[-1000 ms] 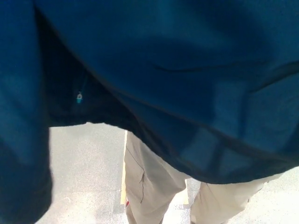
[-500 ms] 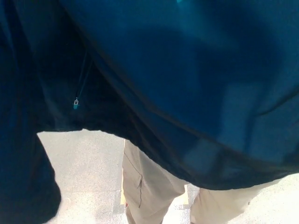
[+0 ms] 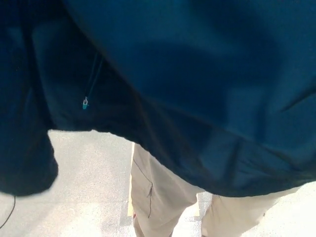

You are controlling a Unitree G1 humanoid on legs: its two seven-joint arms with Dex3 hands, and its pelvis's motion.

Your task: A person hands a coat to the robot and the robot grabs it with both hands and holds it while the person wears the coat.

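Observation:
A dark blue coat [image 3: 197, 74] fills almost the whole head view, hanging close in front of the camera. Its hem runs from the left down to the lower right. A small light-blue zipper pull [image 3: 85, 103] hangs on its left part. A sleeve or fold of the coat [image 3: 24, 148] droops at the left edge. Below the hem show a person's legs in beige trousers [image 3: 158, 197]. Neither of my hands shows; the coat hides everything above the hem.
Pale grey floor [image 3: 89, 182] lies below the coat, with a yellowish line [image 3: 131, 197] beside the person's leg. A thin dark cable [image 3: 7, 217] curves at the bottom left corner.
The coat has shifted: the left fold has risen and now ends higher, baring more floor at the bottom left. The zipper pull has moved slightly right. The legs stay where they were.

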